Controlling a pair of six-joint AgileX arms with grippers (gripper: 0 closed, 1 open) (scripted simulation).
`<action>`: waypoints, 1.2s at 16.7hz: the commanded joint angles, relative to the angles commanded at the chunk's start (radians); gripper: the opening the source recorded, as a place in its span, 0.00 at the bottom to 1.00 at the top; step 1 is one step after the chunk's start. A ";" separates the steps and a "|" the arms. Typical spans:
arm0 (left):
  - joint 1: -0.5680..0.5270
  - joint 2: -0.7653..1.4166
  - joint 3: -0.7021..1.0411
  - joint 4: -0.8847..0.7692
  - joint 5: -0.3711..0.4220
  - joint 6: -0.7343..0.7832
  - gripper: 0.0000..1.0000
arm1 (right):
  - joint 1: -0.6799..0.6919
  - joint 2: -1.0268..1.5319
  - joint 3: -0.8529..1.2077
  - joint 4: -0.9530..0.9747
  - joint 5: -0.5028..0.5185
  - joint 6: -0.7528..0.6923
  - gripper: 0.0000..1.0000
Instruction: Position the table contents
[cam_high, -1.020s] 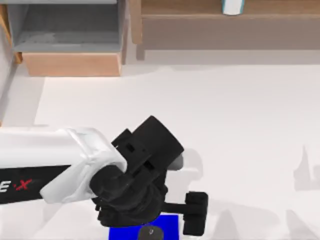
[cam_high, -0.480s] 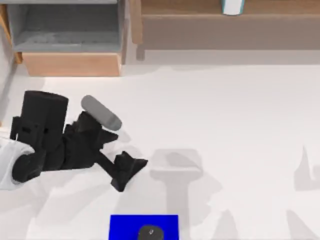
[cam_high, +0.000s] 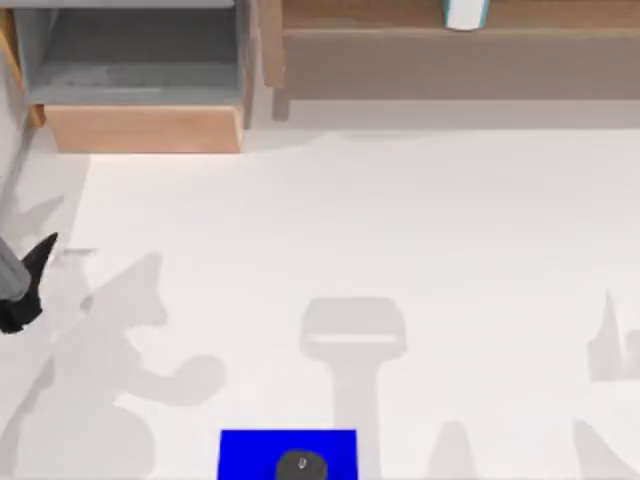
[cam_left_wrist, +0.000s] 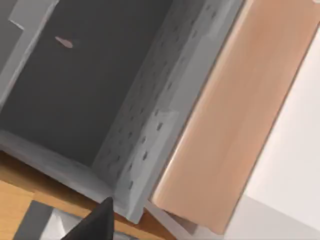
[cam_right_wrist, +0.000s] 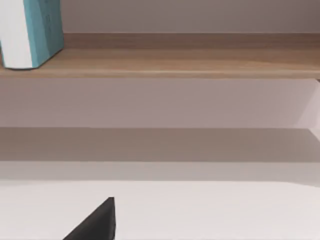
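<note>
At the table's far left edge, the left gripper (cam_high: 28, 275) is showing as little more than a dark fingertip poking in from the side, hanging over the bare white table (cam_high: 420, 230). Nothing is sitting between its fingers that I can make out, but how wide they are standing I cannot tell. In its wrist view that same dark tip is pointing at the open grey drawer (cam_left_wrist: 85, 85) with its pale wooden front (cam_left_wrist: 235, 115), which sits at the far left of the scene.

The right gripper (cam_right_wrist: 97, 222) is appearing as a black fingertip in its own wrist view, parked and facing the wooden shelf (cam_right_wrist: 190, 57); its opening I cannot judge either.

The small dark grey button-like piece (cam_high: 302, 464) is lying at the near edge, on a blue pad (cam_high: 245, 452), well apart from both arms. It is looking hard, light and low, likely to skid if nudged; I would judge a pinch straight down across its rim the safest hold.

The teal item with the white part (cam_right_wrist: 31, 31) is standing upright on the shelf at the far side, right of centre. It is looking stiff and boxy, probably light; gripping across its flat faces around mid-height should keep it from tipping.
</note>
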 joint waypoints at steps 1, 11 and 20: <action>0.076 0.017 -0.002 0.084 0.014 0.089 1.00 | 0.000 0.000 0.000 0.000 0.000 0.000 1.00; 0.394 0.205 0.080 0.377 -0.029 0.410 1.00 | 0.000 0.000 0.000 0.000 0.000 0.000 1.00; 0.333 0.236 0.158 0.331 -0.089 0.409 1.00 | 0.000 0.000 0.000 0.000 0.000 0.000 1.00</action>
